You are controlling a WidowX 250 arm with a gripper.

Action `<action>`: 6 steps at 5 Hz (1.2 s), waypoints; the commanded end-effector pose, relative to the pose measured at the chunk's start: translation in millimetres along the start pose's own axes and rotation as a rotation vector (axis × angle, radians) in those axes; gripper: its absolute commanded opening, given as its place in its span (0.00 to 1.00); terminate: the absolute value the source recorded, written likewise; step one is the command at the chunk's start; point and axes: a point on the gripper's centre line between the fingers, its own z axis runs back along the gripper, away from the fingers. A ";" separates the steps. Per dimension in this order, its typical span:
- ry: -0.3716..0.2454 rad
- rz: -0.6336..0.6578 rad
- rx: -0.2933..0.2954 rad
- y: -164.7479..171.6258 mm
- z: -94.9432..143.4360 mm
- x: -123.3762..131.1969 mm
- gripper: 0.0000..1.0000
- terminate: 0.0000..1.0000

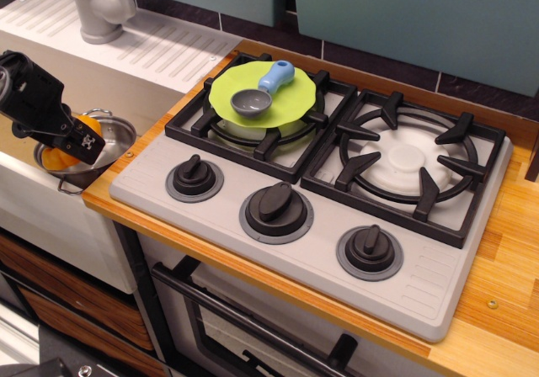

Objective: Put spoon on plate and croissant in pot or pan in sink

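The spoon (pixel 263 88) lies on the plate (pixel 296 106), which sits on the left burner, so that half of the task looks done. The fingers (pixel 77 141) reach down into the pot (pixel 118 135) in the sink (pixel 139 91) with the croissant (pixel 84 126) at their tips, low enough to release it inside. I cannot tell whether they grip it or have let go.

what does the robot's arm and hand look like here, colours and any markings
Only the end of the arm shows at the left edge. The hand is matte black and blocky, built from angular plates. Its tip carries a few small pale dots, probably screws or markings. A greyish rounded part sits at the far left edge. No cables or sleeves are visible.
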 end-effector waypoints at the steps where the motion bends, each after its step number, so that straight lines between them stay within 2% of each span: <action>1: 0.007 -0.031 0.038 1.0 25.1 19.8 1.00 0.00; 2: 0.049 -0.033 0.067 -7.1 37.8 25.4 1.00 0.00; 3: 0.152 -0.020 0.139 -23.0 63.6 40.6 1.00 0.00; 4: 0.242 0.005 0.244 -48.0 92.8 57.1 1.00 0.00; 5: 0.243 0.037 0.213 -68.3 113.2 63.6 1.00 0.00; 6: 0.243 0.037 0.213 -68.3 113.2 63.6 1.00 0.00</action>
